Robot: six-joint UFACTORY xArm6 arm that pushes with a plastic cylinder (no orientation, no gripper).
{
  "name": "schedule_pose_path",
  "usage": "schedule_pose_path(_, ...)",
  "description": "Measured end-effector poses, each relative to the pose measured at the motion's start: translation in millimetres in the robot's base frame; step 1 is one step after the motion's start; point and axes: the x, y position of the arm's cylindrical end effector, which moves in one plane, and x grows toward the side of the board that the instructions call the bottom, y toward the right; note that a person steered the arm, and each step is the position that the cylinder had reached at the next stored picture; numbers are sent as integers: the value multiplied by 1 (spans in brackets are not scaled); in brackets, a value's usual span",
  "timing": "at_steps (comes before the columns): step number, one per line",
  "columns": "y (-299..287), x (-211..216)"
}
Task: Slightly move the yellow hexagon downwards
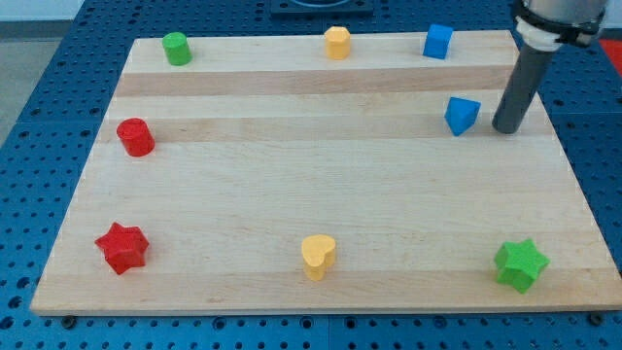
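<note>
The yellow hexagon (pixel 337 43) stands near the board's top edge, a little right of centre. My tip (pixel 506 129) rests on the board at the view's upper right, far to the right of and below the hexagon. A blue triangular block (pixel 462 115) lies just left of my tip, a small gap between them. The rod rises from the tip to the view's top right corner.
A blue cube (pixel 438 42) sits at the top right, a green cylinder (pixel 176 49) at the top left, a red cylinder (pixel 135 137) at the left, a red star (pixel 121 247) at the bottom left, a yellow heart (pixel 318 256) at bottom centre, a green star (pixel 520 264) at the bottom right. The wooden board (pixel 292 185) lies on a blue perforated table.
</note>
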Motion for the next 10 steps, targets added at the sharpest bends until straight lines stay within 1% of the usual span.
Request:
schedule_pose_path(1, -2, -25)
schedule_pose_path(3, -112, -26)
schedule_pose_path(7, -117, -37)
schedule_pose_path(8, -128, -38)
schedule_pose_path(9, -169, -43)
schedule_pose_path(10, -249, -44)
